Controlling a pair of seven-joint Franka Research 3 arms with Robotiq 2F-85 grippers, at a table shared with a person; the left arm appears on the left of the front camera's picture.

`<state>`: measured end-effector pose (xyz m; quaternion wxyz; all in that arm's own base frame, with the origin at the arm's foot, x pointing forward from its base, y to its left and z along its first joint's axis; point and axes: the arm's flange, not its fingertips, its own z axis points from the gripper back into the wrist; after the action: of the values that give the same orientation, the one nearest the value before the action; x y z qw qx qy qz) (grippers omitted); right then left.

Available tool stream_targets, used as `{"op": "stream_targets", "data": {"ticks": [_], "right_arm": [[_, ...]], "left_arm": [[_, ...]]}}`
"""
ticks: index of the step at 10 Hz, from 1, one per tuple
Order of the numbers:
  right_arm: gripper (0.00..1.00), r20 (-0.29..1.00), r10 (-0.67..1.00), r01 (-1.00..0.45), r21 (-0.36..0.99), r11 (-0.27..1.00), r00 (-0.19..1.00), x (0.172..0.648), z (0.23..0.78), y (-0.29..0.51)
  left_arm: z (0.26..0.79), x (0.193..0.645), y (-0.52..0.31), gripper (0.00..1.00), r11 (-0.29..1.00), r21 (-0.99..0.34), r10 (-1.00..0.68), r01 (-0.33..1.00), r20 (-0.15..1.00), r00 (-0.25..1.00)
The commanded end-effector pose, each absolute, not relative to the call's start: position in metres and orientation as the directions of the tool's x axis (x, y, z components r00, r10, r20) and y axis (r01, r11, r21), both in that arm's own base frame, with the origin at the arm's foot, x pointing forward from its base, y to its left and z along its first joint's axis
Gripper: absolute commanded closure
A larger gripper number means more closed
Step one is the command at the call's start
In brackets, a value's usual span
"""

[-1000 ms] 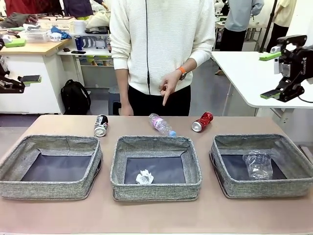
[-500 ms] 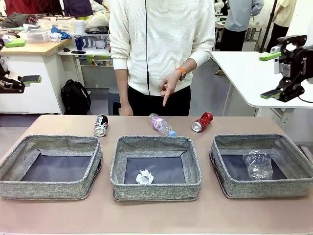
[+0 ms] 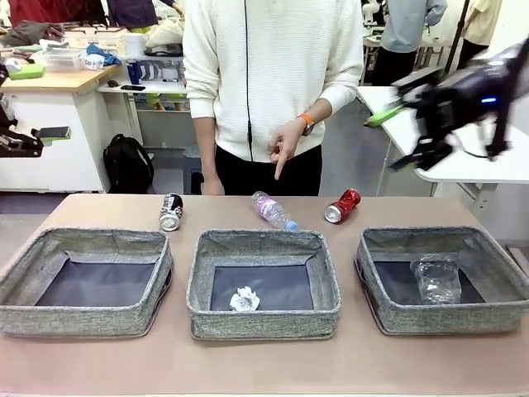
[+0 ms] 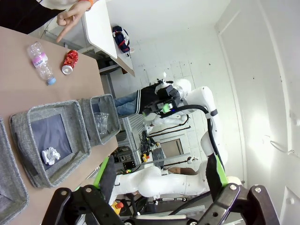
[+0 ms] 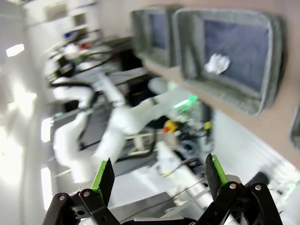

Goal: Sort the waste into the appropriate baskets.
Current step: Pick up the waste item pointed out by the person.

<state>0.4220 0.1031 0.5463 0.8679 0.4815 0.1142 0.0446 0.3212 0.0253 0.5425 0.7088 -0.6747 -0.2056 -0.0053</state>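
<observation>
three baskets [image 3: 83, 322] line the table's [image 3: 264, 364] near edge. left gripper [image 4: 158, 168] and right gripper [image 5: 159, 171] gape released, empty. bottle [image 3: 273, 210], red can [image 3: 342, 205] and black-and-silver can [image 3: 170, 212] lie along the far edge. cup [image 3: 436, 278] in the right basket [image 3: 397, 318], paper ball [image 3: 245, 299] in the middle basket [image 3: 264, 321].

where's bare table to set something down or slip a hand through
Bare: the table strip nearest the robot, and the floor of the left basket. Crowded: the far strip, where black-and-silver can, bottle and red can lie. Gaps beside the middle basket are narrow.
</observation>
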Motion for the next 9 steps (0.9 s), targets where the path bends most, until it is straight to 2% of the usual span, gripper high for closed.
{"op": "stream_targets", "data": {"ticks": [1,2,4,5,6,8,9], "right_arm": [[0.0,-0.186,0.098,0.047,0.646,0.762,0.978,0.457,0.529,0.184],[0.0,-0.104,0.04,0.024,0.553,0.833,0.994,0.464,0.515,0.221],[0.0,0.135,0.107,-0.154,0.405,0.901,0.985,0.468,0.486,0.273],[0.0,0.393,0.012,-0.145,0.311,0.939,0.92,0.475,0.484,0.271],[0.0,0.071,0.15,-0.165,0.502,0.849,0.986,0.454,0.498,0.273],[0.0,0.071,0.15,-0.165,0.502,0.849,0.986,0.454,0.498,0.273],[0.0,0.168,0.146,-0.207,0.44,0.874,0.975,0.463,0.489,0.282]], "left_arm": [[0.544,0.319,0.026,0.0,0.088,-0.953,0.261,0.289,0.302,0.917],[0.544,0.319,0.026,0.0,0.088,-0.953,0.261,0.289,0.302,0.917],[0.544,0.319,0.026,0.0,0.088,-0.953,0.261,0.289,0.302,0.917],[0.544,0.319,0.026,0.0,0.088,-0.953,0.261,0.289,0.302,0.917],[0.544,0.319,0.026,0.0,0.088,-0.953,0.261,0.289,0.302,0.917],[0.544,0.319,0.026,0.0,0.088,-0.953,0.261,0.289,0.302,0.917],[0.544,0.319,0.026,0.0,0.088,-0.953,0.261,0.289,0.302,0.917]]}}
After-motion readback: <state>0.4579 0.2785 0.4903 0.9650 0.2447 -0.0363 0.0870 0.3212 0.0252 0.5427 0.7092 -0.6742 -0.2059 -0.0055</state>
